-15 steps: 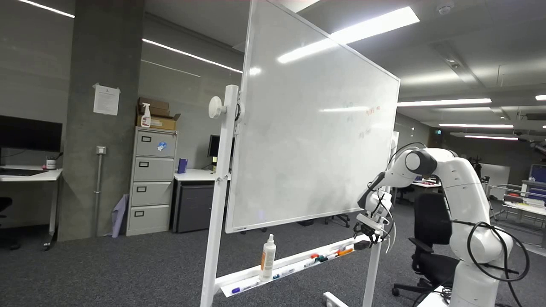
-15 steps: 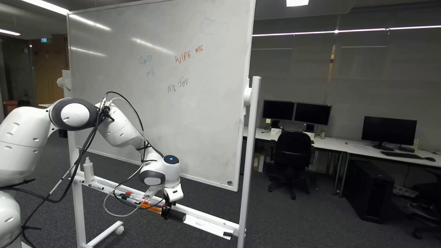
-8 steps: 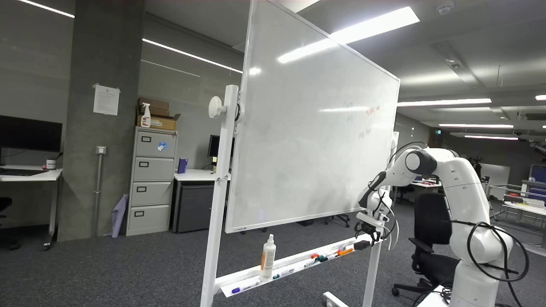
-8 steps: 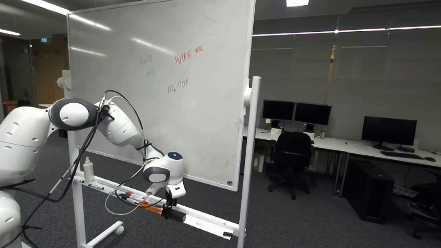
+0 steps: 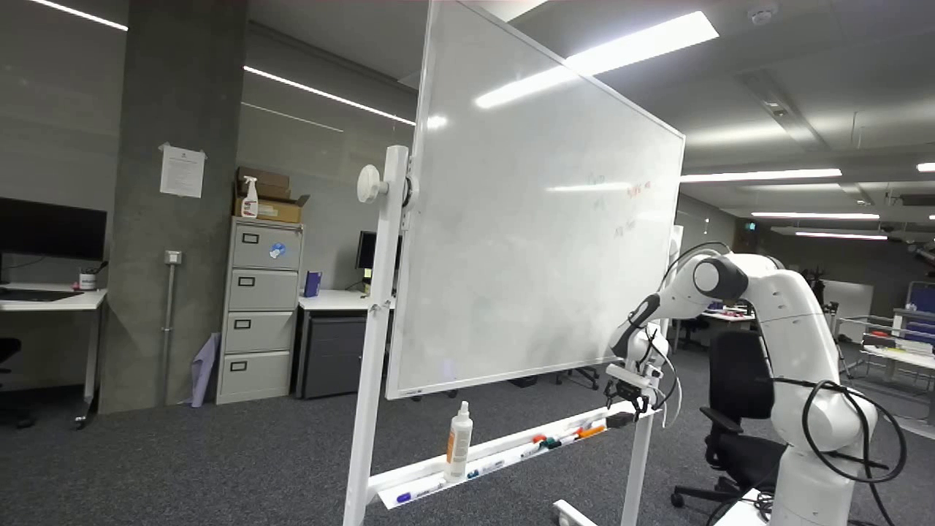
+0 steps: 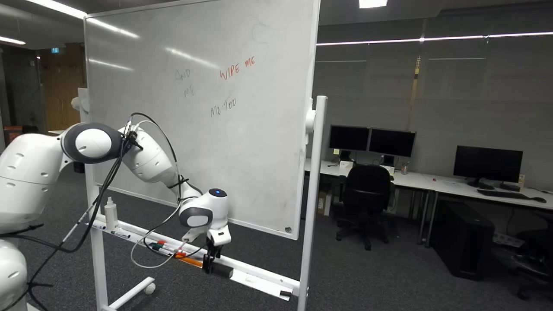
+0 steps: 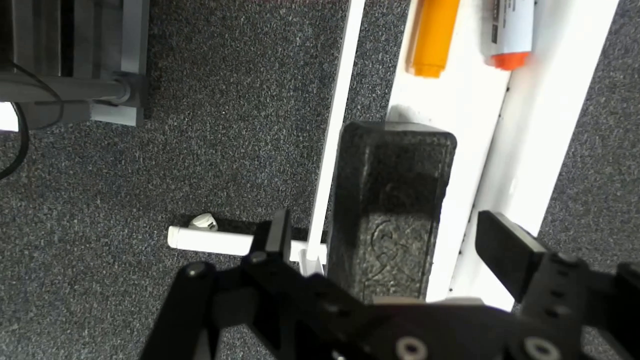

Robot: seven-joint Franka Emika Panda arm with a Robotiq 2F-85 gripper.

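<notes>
My gripper [image 7: 384, 217] is open in the wrist view. Its fingers stand apart on either side of a black block-shaped whiteboard eraser [image 7: 395, 200], with gaps to both sides. The eraser lies lengthwise on the white pen tray [image 7: 467, 130], overhanging its edge. Its near end is hidden behind the gripper body. In both exterior views the gripper [image 5: 627, 403] [image 6: 209, 264] points down at the tray, next to the eraser [image 5: 621, 420] [image 6: 223, 271]. An orange marker [image 7: 435, 37] and a white marker with a red end [image 7: 512, 30] lie beyond the eraser.
The whiteboard [image 6: 259, 164] stands above the tray, with words in red, green and black. A white spray bottle [image 5: 458, 446] and several markers stand or lie along the tray. White frame posts [image 6: 314, 194] flank it. An office chair [image 5: 741, 387] stands behind the arm.
The gripper and wrist have hardly moved. The eraser and markers have not moved.
</notes>
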